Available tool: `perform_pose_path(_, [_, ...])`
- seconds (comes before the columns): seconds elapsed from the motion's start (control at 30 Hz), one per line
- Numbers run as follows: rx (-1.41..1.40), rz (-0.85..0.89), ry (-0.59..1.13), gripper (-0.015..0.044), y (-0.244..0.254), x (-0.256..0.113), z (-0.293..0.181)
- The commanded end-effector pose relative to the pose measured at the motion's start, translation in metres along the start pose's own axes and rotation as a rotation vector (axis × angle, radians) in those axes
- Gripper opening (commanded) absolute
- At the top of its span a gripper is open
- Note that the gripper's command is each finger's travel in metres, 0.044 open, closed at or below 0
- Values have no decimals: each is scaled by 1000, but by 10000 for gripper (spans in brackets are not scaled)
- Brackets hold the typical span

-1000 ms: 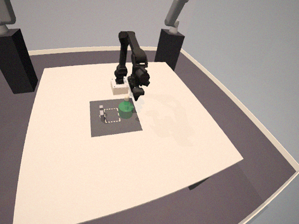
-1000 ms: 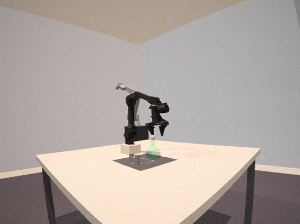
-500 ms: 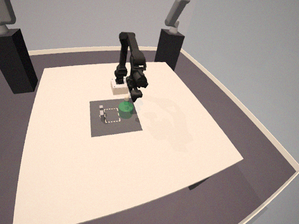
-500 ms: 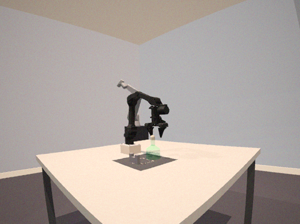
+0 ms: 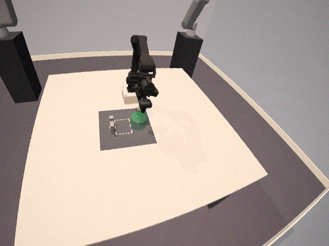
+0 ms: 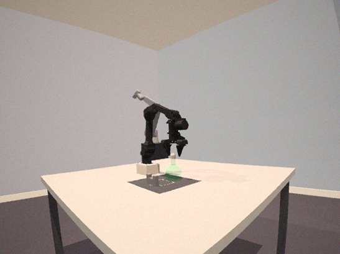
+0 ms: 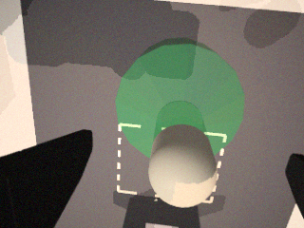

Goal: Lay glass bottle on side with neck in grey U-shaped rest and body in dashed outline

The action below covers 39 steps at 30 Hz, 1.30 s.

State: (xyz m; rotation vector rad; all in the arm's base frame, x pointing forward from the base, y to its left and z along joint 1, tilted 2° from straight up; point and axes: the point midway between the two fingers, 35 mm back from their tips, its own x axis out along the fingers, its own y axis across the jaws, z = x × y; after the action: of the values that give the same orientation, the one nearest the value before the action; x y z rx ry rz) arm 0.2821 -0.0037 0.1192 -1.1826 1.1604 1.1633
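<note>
Btl. upright on mat, R of outline; grip. open, nothing held.
Top view, L to R, all rel. to btl.: grey arm (image 5: pixel 4 6) on blk. pedestal, far L & behind. Grey U-rest (image 5: pixel 112 125) (image 6: pixel 155 180) (image 7: pixel 161 209) to its L, w/ dashed outline (image 5: pixel 122 134) (image 6: pixel 168 183) (image 7: pixel 119 161) betw. rest & btl. White base block (image 5: pixel 129 99) (image 6: pixel 143 169) behind & slightly L, carrying blk. arm (image 5: pixel 140 54) (image 6: pixel 147 128). Green glass btl. (image 5: pixel 138 121) (image 6: pixel 173 172) (image 7: pixel 180 85) stands on dark mat (image 5: pixel 106 143) (image 6: pixel 178 185) (image 7: pixel 71 95), neck up, pale cap (image 5: pixel 138 108) (image 6: pixel 172 156) (image 7: pixel 182 171) on top; neck not in rest. Grip. (image 5: pixel 142 109) (image 6: pixel 174 154) (image 7: pixel 190 149) over btl., pts. down, fingers wide apart; wrist view has cap betw. them, gap each side. 2nd grey arm (image 5: pixel 195 11), far R & behind, also on blk. pedestal.
</note>
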Motion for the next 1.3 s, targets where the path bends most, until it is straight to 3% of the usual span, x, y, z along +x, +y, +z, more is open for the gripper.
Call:
perform_pose_path(0.0, [-5,8,-4,440,1,1,-5])
perform_pose_path(0.13, [-5,8,-4,440,2,1,-9])
perform_pose_path(0.5, [-5,8,-4,151,2,1,-9])
perform_pose_path(0.63, [-5,8,-4,125,2,1,-9])
perform_pose_path(1.27, [-2,7,-2,125,2,1,-10])
